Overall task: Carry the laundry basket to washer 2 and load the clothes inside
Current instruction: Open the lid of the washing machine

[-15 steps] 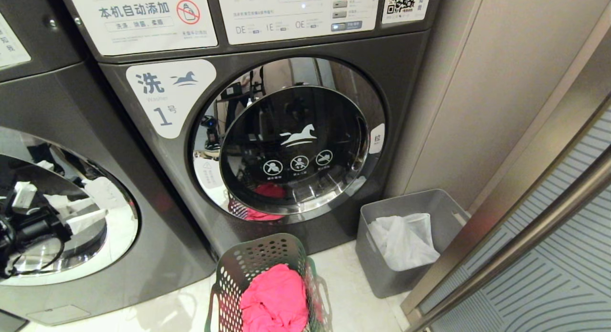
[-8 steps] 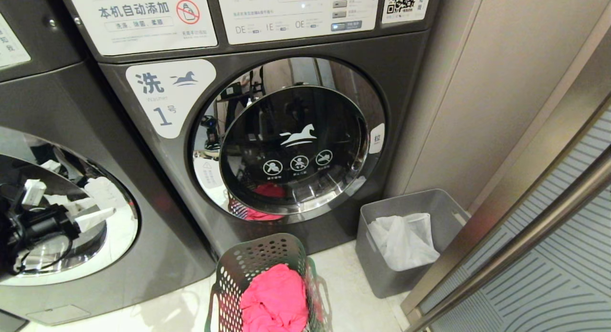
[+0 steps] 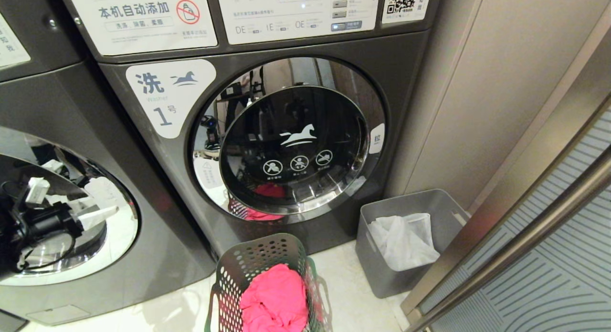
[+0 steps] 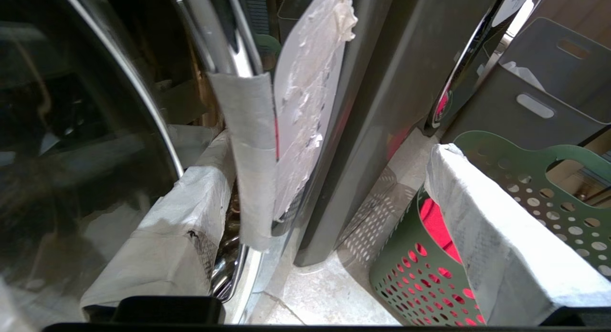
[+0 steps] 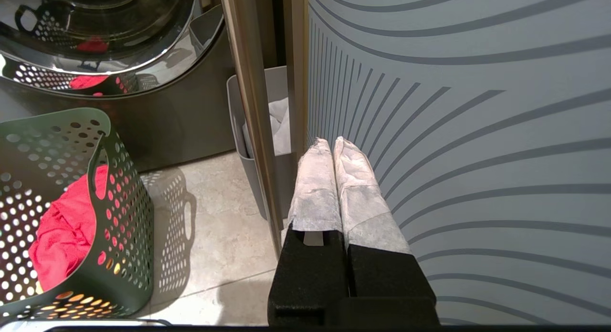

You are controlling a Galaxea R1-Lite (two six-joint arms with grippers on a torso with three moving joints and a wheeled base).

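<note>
While the laundry basket with its pink clothes sits at lower centre, the left gripper, jaws spread, has crept rightward along the left washer's door, seemingly readying to open it.

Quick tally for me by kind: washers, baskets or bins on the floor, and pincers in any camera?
Washers: 2, washer 1 and the left washer
Floor containers: 2, green laundry basket with pink clothes, grey bin
Pincers: 2, left pincer open at the left washer's door, right pincer shut
Total: 6
</note>
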